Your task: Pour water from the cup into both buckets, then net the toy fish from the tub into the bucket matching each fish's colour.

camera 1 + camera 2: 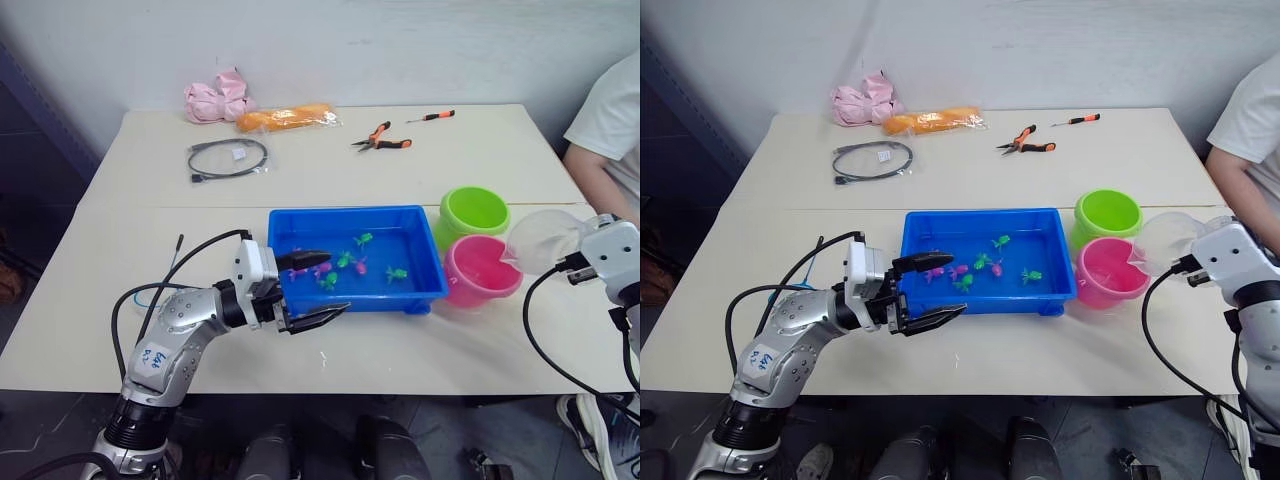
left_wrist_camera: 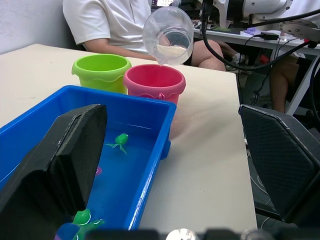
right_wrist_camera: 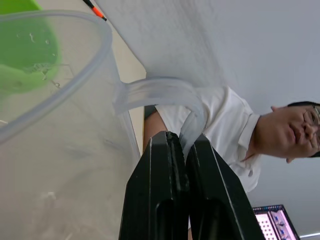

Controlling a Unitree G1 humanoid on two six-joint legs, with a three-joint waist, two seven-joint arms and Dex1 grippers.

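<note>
Cup tipped over the pink bucket

Right gripper (image 3: pixel 186 150) pinches the cup's (image 2: pixel 168 34) handle, lip above the pink bucket (image 1: pixel 480 270); left gripper (image 1: pixel 312 287) gapes wide beside the tub (image 1: pixel 405 296); net partly hidden behind the left arm.

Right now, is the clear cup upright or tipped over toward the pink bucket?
Tipped. The right gripper holds the cup by its handle, mouth and lip angled down over the pink bucket.

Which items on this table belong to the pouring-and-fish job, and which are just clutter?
In use: clear cup tilted over pink bucket by right gripper; green bucket; blue tub; toy fish; net; left gripper, open by the tub.

Lying about: coiled cable, pliers, screwdriver, pink bag, orange packet.
</note>
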